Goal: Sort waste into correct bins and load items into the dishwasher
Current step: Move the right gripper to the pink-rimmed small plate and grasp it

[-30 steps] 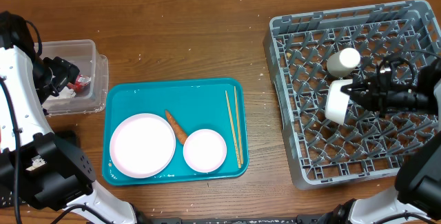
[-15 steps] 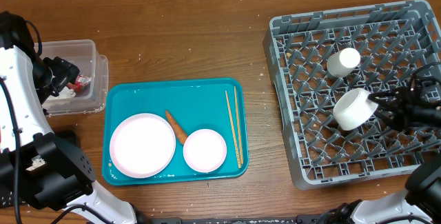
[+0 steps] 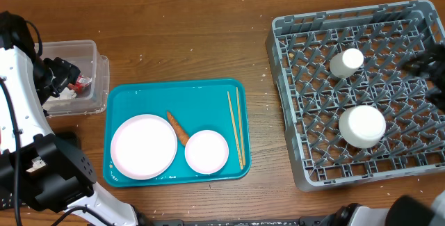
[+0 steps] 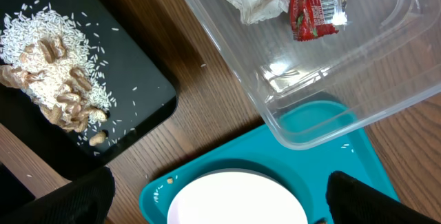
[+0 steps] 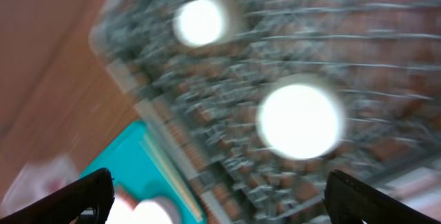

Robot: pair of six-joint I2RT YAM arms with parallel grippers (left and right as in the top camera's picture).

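Your left gripper (image 4: 220, 200) and right gripper (image 5: 220, 196) gape empty; pinch the stiff, likely slippery, breakable small bowl (image 3: 206, 151) by its rim

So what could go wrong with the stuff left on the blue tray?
The carrot lies tucked between the plate and the bowl, so grabbing either might knock it away. The chopsticks are thin and lie flat, so they may be hard to pinch, and could slip through the open grid of the rack.
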